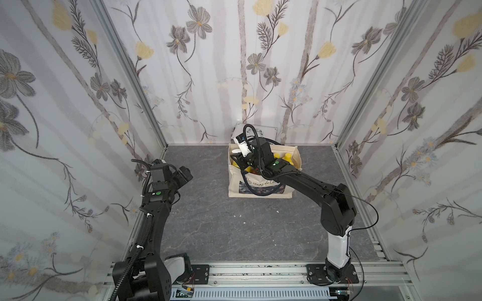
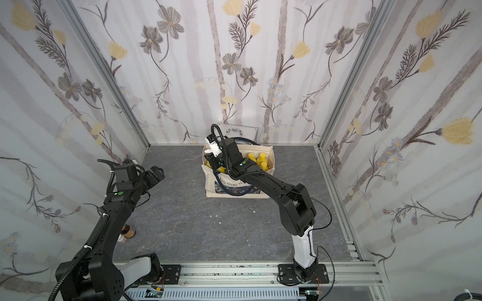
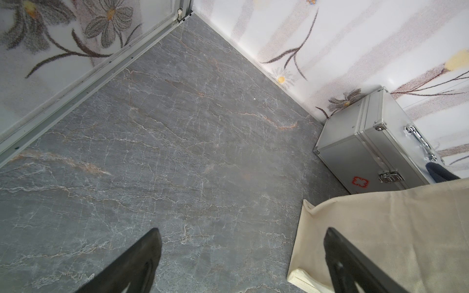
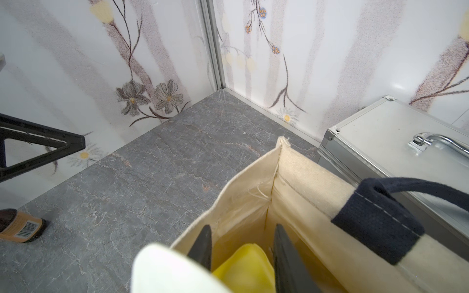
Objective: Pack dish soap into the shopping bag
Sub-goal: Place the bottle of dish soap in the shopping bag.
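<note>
Right wrist view: the yellow pump bottle (image 4: 243, 266) is clamped by the jaws of the right gripper (image 4: 242, 225) inside the left end of the shopping bag (image 4: 241, 182), where room seems left, while the jaws of the left gripper (image 3: 242, 229) are spread, empty.

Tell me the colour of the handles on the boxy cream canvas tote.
Dark navy handles, shown best in the right wrist view.
</note>
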`<state>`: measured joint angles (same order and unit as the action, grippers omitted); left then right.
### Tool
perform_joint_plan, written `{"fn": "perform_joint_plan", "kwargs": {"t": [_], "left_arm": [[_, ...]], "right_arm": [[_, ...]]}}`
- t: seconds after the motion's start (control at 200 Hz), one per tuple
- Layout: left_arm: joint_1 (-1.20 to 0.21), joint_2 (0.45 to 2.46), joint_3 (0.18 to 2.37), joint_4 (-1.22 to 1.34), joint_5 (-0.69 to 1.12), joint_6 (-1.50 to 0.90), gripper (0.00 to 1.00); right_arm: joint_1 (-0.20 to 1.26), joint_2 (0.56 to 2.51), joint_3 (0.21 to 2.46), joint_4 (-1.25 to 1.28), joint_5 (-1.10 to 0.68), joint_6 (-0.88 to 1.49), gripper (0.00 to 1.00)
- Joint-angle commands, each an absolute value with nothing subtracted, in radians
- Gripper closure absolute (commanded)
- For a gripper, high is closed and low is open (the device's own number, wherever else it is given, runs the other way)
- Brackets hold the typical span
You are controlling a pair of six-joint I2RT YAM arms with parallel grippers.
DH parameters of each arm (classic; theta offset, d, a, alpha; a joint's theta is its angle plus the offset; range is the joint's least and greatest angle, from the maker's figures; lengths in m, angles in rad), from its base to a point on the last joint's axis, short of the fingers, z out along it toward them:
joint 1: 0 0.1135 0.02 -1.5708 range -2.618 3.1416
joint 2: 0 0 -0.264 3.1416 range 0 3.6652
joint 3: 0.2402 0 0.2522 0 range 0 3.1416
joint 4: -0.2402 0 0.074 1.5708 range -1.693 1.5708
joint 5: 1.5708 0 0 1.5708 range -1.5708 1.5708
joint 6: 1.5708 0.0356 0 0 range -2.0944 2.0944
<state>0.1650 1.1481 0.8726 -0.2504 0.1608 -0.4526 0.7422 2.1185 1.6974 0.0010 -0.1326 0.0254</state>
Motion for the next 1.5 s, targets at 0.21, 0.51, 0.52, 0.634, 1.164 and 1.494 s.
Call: {"fn": "perform_joint_plan", "kwargs": {"t": [0.21, 0.51, 0.52, 0.634, 1.164, 1.494], "left_arm": [[0.166, 1.144, 0.871, -0.23, 0.162, -0.464, 0.0], [0.165, 1.146, 0.871, -0.228, 0.164, -0.465, 0.0], [0.165, 1.146, 0.871, -0.228, 0.164, -0.464, 0.0], [0.164, 1.146, 0.87, -0.228, 0.164, -0.466, 0.0], [0.165, 1.152, 0.865, -0.217, 0.169, -0.467, 0.0], [0.164, 1.155, 0.868, -0.218, 0.17, -0.467, 0.0]], "right_arm": [[0.748, 2.091, 1.779, 0.044, -0.205, 0.026, 1.0], [0.762, 2.112, 1.787, 0.018, -0.192, -0.003, 1.0], [0.762, 2.113, 1.786, 0.019, -0.191, -0.002, 1.0], [0.762, 2.114, 1.76, 0.066, -0.204, 0.0, 1.0], [0.765, 2.136, 1.669, 0.213, -0.236, -0.003, 0.97], [0.768, 2.155, 1.717, 0.169, -0.233, -0.016, 0.79]]}}
